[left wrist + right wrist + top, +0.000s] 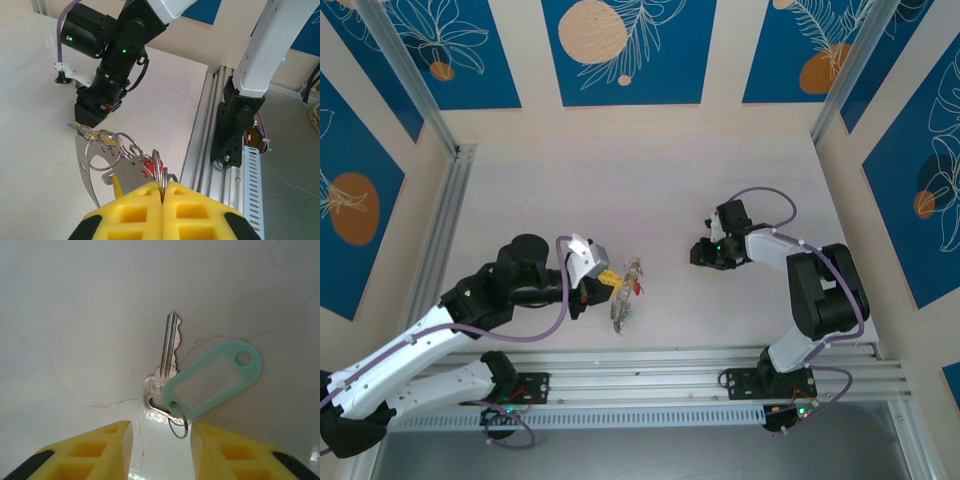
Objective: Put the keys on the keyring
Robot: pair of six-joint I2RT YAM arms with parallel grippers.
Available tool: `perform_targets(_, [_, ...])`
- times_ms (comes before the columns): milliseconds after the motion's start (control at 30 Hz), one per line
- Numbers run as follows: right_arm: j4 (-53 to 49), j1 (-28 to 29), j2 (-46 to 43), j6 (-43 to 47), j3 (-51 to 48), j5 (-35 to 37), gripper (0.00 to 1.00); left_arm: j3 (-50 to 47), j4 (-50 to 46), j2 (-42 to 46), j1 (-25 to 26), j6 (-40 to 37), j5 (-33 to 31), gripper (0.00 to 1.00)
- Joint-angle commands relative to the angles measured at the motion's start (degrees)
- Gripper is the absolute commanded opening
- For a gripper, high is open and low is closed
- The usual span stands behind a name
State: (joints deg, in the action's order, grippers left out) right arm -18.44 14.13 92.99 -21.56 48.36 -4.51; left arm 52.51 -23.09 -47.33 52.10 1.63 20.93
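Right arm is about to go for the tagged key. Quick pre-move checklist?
1. Left end effector clamped on the keyring: ok, pads shut on one loop.
2. Right end effector open: ok, fingers apart.
3. Key lined up: ok, it lies flat on the table just ahead of the gap, with its small ring between the fingertips.
4. Teal tag out of the pinch: not ok, it lies over the key's head.
5. Keyring's opening ready for threading: cannot tell.
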Motion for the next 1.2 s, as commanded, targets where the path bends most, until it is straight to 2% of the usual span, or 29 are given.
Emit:
perform_targets(0, [-0.45,-0.29,0.69,-0.94,1.54,-0.57,0.34,-0.04,3.68,1.23,-0.24,0.45,1.48,0.0])
perform_targets(100, [-0.63,-0.26,1.1,-0.94,1.75,-0.67,0.29,-0.21,3.73,1.52,-0.24,0.56,1.48,0.0])
perform_targets(433, [-1.05,-0.25,1.76,-0.9,2.31,-0.8,0.24,-0.57,4.05,2.16,-0.24,0.66,1.69,0.0])
perform_targets(700, [-0.9,-0.18,1.84,-0.83,2.31,-0.84,0.12,-0.74,4.18,2.24,-0.22,0.66,1.84,0.0])
perform_targets(1167, [-1.34,0.2,2.43,-0.85,2.75,-0.06,0.19,-0.92,4.47,3.26,-0.24,0.78,1.92,0.0])
